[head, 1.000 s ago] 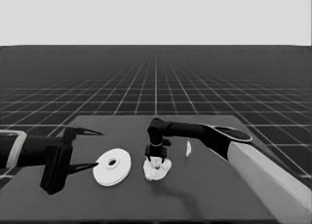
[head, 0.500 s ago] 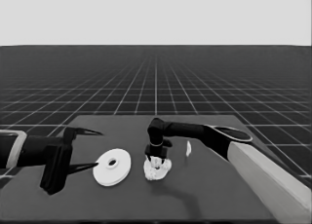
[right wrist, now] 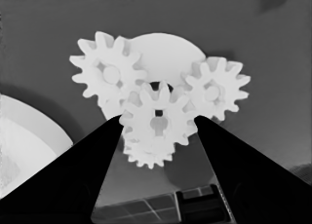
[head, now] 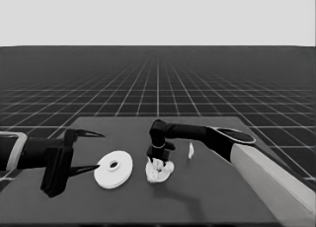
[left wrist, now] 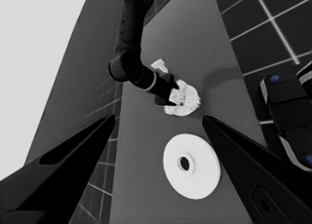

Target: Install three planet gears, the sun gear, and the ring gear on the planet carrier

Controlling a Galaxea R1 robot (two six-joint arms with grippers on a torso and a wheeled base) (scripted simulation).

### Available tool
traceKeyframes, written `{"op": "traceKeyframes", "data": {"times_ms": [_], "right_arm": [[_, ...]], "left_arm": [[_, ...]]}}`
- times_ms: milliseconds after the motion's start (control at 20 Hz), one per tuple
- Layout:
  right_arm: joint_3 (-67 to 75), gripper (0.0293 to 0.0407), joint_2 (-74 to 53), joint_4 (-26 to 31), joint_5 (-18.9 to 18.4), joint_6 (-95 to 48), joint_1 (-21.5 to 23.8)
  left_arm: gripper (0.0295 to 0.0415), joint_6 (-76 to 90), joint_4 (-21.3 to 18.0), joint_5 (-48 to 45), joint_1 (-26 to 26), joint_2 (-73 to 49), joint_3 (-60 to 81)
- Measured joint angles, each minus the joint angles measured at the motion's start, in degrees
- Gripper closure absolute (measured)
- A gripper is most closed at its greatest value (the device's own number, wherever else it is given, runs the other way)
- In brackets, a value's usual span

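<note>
- My right gripper [head: 157,160] sits at the centre of the head frame, right over the smaller round part [head: 159,171], the planet carrier, with its fingers clamped on the sun gear [right wrist: 157,122] at the middle of the right wrist frame.
- Two planet gears show clearly on the carrier, one upper left [right wrist: 108,74] and one at right [right wrist: 213,90] of that frame; a third toothed edge [right wrist: 146,157] peeks out below the held gear (I take it for the last planet).
- To do this well, I judge the sun gear must drop straight down over the dark central hole with its teeth falling between the planets' teeth; a slight twist may help if it rides on top.
- The larger round part [head: 114,169], the ring gear, lies on the desk [head: 207,197] lower left of centre, apart from the stack.
- My left gripper [head: 79,150] waits at the left edge, fingers apart, holding nothing.
- A thin white piece [head: 190,150] lies just right of the stack.
</note>
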Motion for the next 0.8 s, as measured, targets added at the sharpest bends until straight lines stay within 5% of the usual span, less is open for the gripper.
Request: {"op": "traceKeyframes", "data": {"times_ms": [800], "right_arm": [[-0.06, 0.039, -0.07, -0.02, 0.01, 9.6, -0.27]], "left_arm": [[0.0326, 0.0, 0.0, 0.0, 0.0, 0.0, 0.0]]}}
